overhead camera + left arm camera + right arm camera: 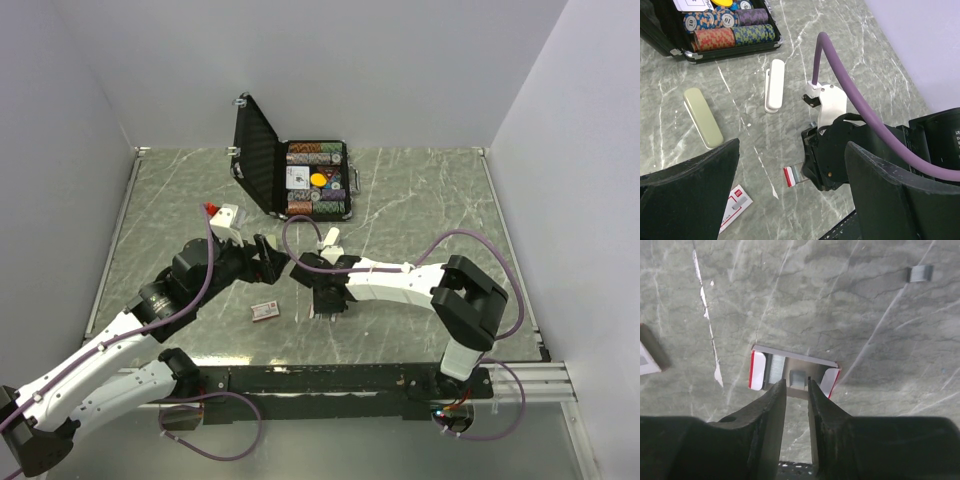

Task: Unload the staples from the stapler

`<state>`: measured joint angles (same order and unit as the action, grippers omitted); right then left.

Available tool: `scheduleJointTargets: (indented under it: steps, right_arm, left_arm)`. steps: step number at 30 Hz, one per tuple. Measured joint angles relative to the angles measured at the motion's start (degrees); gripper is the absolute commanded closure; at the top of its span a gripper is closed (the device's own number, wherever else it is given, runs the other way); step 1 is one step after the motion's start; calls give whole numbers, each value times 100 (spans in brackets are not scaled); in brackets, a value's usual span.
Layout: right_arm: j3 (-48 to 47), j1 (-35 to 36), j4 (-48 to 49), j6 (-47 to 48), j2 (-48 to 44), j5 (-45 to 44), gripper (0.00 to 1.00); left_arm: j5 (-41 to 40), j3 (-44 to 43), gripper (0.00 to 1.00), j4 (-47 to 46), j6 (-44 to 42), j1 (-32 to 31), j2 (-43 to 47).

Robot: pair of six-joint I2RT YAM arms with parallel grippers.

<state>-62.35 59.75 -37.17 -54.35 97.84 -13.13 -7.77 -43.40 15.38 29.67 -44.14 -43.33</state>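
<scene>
Two robot arms, left arm (100,365) and right arm (395,280), two pincers, left pincer (270,258) and right pincer (797,386), one open chip case (262,160), two loose stapler bars, white bar (775,85) and olive bar (702,117), one flat red-and-white box (735,202), one open staple tray (760,371), one loose staple strip (920,273).

No legible text anywhere.

The table (855,55) is grey-green marble with white veins, and the cable (819,60) is purple. The white stapler bar (775,85) lies near a pale olive stapler bar (702,117). The case (255,150) is black, its chips (732,35) striped orange, purple, blue and green. The small tray (759,371) has red-and-white ends and holds what look like silvery-grey staples (775,371); a loose strip (920,273) is the same grey.
</scene>
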Motion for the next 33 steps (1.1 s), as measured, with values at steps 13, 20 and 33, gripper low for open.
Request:
scheduleJointTargets:
  steps: [13, 20, 33]
  right_arm:
    - [-83, -481, -136, 468, -553, -409, 59]
    - [289, -1248, 4, 822, -824, -428, 54]
    - [426, -1668, 358, 1405, -433, -153, 48]
  left_arm:
    - [22, 0, 9, 2, 4, -9, -2]
    - [66, 0, 8, 0, 0, 24, -114]
    - [446, 0, 7, -31, -111, 133, -590]
